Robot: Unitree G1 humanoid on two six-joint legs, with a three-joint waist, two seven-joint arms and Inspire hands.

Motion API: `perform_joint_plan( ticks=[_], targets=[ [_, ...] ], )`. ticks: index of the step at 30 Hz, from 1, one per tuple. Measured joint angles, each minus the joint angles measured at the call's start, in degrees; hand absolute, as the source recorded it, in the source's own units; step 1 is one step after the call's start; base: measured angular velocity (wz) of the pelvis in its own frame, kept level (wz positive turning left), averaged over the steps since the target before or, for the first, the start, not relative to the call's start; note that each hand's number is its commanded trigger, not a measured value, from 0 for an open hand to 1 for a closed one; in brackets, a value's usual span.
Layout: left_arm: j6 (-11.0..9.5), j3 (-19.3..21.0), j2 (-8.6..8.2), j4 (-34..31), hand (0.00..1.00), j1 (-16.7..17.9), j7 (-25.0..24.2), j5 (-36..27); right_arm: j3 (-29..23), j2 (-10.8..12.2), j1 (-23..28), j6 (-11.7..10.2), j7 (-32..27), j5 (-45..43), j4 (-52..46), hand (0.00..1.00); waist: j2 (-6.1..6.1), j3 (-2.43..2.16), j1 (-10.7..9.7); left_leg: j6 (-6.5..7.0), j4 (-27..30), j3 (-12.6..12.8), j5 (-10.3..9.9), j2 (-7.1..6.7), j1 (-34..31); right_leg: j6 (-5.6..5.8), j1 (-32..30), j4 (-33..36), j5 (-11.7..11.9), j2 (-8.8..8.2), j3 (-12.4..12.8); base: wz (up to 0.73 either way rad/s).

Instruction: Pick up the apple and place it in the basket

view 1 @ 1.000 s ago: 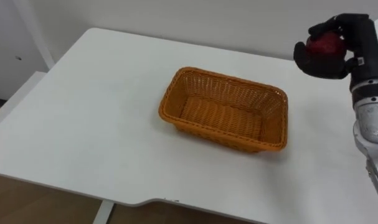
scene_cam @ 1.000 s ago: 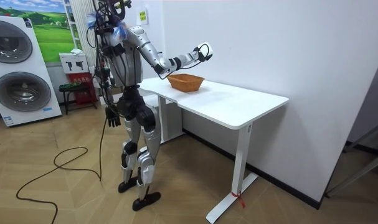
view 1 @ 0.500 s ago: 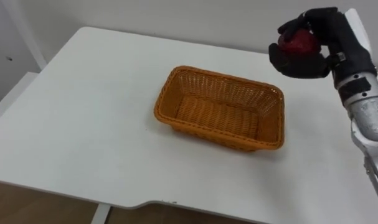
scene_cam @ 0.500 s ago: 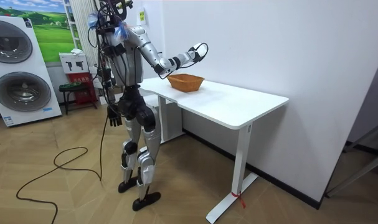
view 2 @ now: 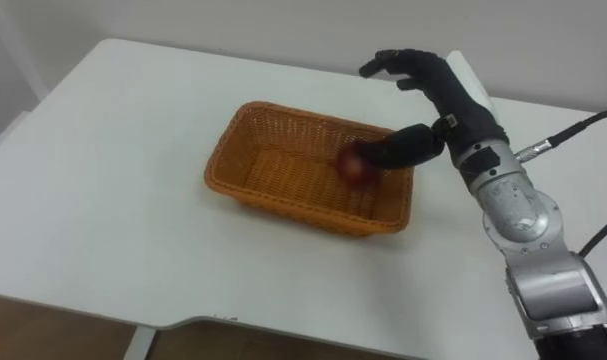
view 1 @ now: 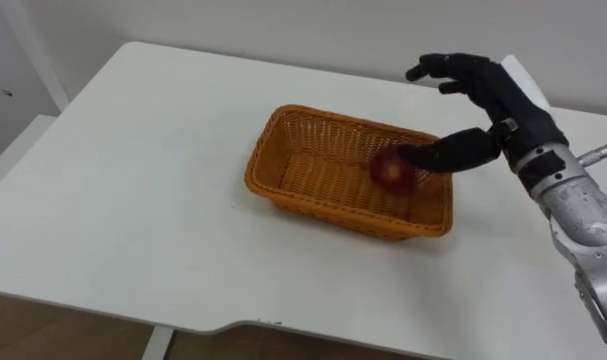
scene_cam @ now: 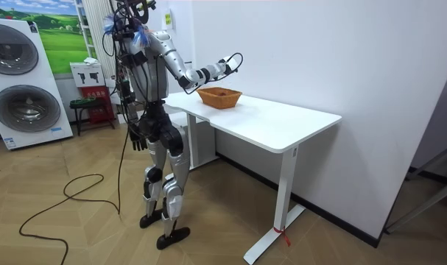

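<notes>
Apple (view 1: 388, 170) shows inside the orange wicker basket (view 1: 318, 203), toward its right end; it is blurred, so cannot tell if it rests on the bottom or is above it. Right hand (view 1: 498, 100) is over the basket's right end, fingers loosely curled, thumb stretched toward the apple with its tip just beside it, contact unclear; the hand is grasping nothing. Right forearm is cut off at the lower right of both eye views. Left hand (scene_cam: 136, 137) hangs by the hip in the room view, too small to read. Basket sits on the white counter (view 1: 133, 200) about midway between left and right edges, nearer the near edge than the far one, long side slightly skewed to the edges. Counter's right edge and near right corner are cut off in the eye views. Wide bare counter left of the basket and behind it before the wall; narrower strip along the near edge. Room view: robot stands at the counter's end on the room view's left, basket tiny there, apple hard to make out.
</notes>
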Motion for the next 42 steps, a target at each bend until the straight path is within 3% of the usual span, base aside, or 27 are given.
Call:
perform_joint_plan(
  ticks=[10, 17, 24, 27, 31, 36, 38, 42],
  targets=[
    [0.0, -0.09, -0.01, -0.48, 0.0, -0.1, -0.92, -0.57, 1.01, 3.03, 0.11, 0.3, 3.09, -4.44, -1.82, 0.0, -0.25, 0.07, 1.04, -0.02, 0.5, 0.43, -0.01, 0.34, -0.85, -0.26, -0.77, 0.13, 0.35, 0.27, 0.34, -0.02],
    [0.01, -0.09, -0.03, -0.46, 0.0, 0.33, -1.08, -0.71, 1.0, 3.05, 1.13, 0.35, 3.37, -4.35, -1.81, 0.0, -0.07, 0.19, 1.08, -0.02, 0.46, 0.49, -0.01, 0.33, -0.81, -0.2, -0.77, 0.07, 0.52, 0.26, 0.46, 0.0],
    [-0.38, -0.06, -0.05, 0.46, 0.0, 0.58, 0.4, -0.69, 0.53, 2.87, 1.28, 0.3, 0.58, -2.38, -1.81, 0.0, -0.48, 0.27, -0.57, -0.02, 0.39, 0.27, 0.0, 0.31, -0.8, -0.19, -0.5, -0.09, 0.53, 0.14, -0.23, 0.01],
    [-1.02, 0.08, -0.14, 0.62, 0.0, 0.8, 1.0, -0.66, -2.44, 2.79, 1.28, 0.09, -1.63, -2.04, -1.75, 0.0, -0.67, 0.35, -1.24, -0.02, 0.36, 0.4, 0.0, 0.29, -0.64, -0.19, -0.52, -0.11, 0.53, 0.18, 0.04, -0.02],
    [-1.12, 2.99, -0.31, 0.58, 0.0, 1.8, 2.11, -0.64, -10.8, 2.75, 1.77, -0.64, -9.55, -0.19, -1.75, 0.0, -0.42, 0.5, -2.31, -0.02, 0.22, 0.54, 0.0, 0.29, 0.23, -0.17, 0.09, -0.23, 0.54, 0.24, 0.45, 0.0],
    [-2.25, 5.66, -0.85, 0.1, 0.0, 4.02, 4.15, -0.71, -21.98, 2.65, 2.1, -2.86, -21.42, 0.89, -1.57, 0.0, -0.35, 0.27, -5.31, -0.02, 0.03, 0.66, 0.0, 0.31, 0.27, -0.16, 0.13, -0.26, 0.53, 0.27, 0.34, 0.01],
    [-2.35, 6.19, -1.0, 0.1, 0.0, 4.94, 4.74, -0.7, -26.75, 2.5, 3.25, -3.36, -28.52, 1.03, -1.53, 0.0, -0.17, -0.06, -6.59, -0.02, 0.01, 0.74, 0.0, 0.33, 0.41, -0.16, -0.02, -0.19, 0.53, 0.32, 0.56, -0.03],
    [-2.37, 7.87, -1.2, 0.17, 0.0, 5.7, 5.94, -0.72, -32.55, 1.63, 4.02, -4.56, -37.8, 1.2, 2.3, 0.0, -0.02, -0.3, -8.7, -0.02, -0.09, 1.55, 0.0, 0.42, 0.89, -0.16, -0.43, -0.07, 0.53, 0.42, 1.52, -0.13]
  ],
)
